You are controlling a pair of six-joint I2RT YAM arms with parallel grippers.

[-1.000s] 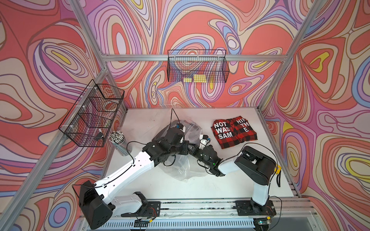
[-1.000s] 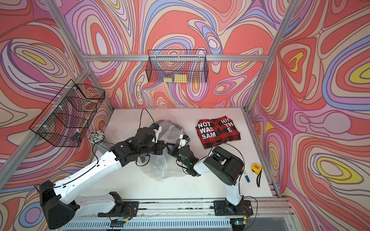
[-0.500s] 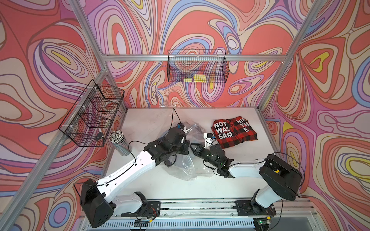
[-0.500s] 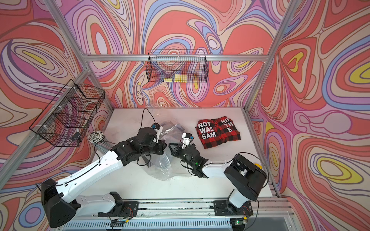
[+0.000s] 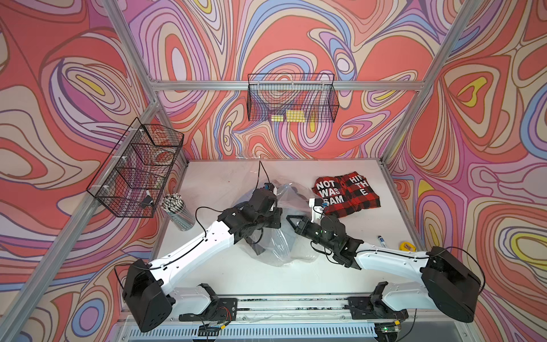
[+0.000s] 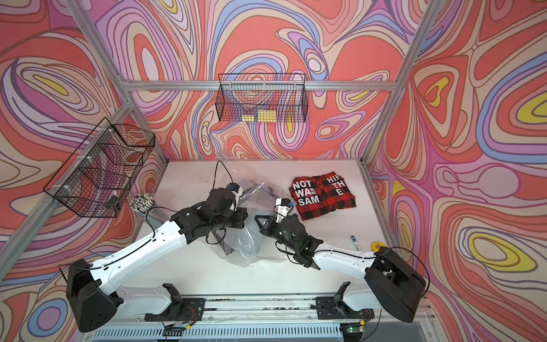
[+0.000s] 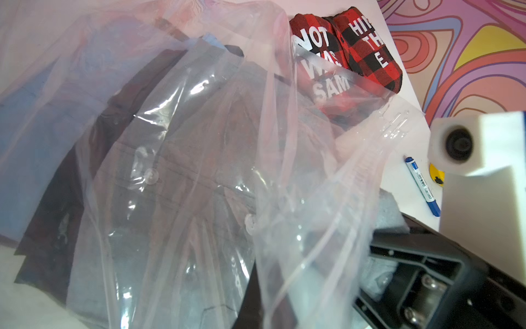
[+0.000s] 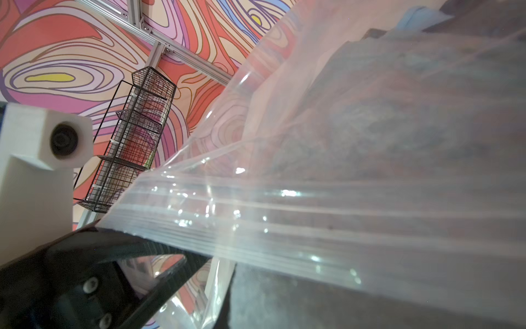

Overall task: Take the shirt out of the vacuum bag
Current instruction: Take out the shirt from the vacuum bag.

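I see the vacuum bag (image 5: 282, 247) in the middle of the bench (image 5: 225, 183), between my two arms. It does not lie flat: its upper part is raised and its lower part rests crumpled on the surface.

The left claw (image 5: 277, 220) is closed on the film at the left side of the raised part. Its own dark tips appear at the bottom of the left wrist view, but the plastic hangs very close before that camera.

The right claw (image 5: 291, 220) points toward the left one, and the two are near each other with only bag material between them. In the right wrist view the zip-seal edge (image 8: 256, 216) runs straight into the left claw, whose jaws are pressed together on it.

The grey shirt (image 7: 185, 171) is still inside the bag. Through the plastic I can read its placket and a clear button (image 7: 152, 175). Beside it there is something dark and something light blue, but I cannot tell what these are.

A red plaid shirt (image 5: 346, 195) with white letters lies folded on the bench at the far right, outside the bag and near the right claw. Nearer to the right arm lie a blue marker (image 5: 382, 241) and a yellow tape measure (image 5: 406, 245). A cup of sticks (image 5: 177, 210) stands at the left edge of the bench.
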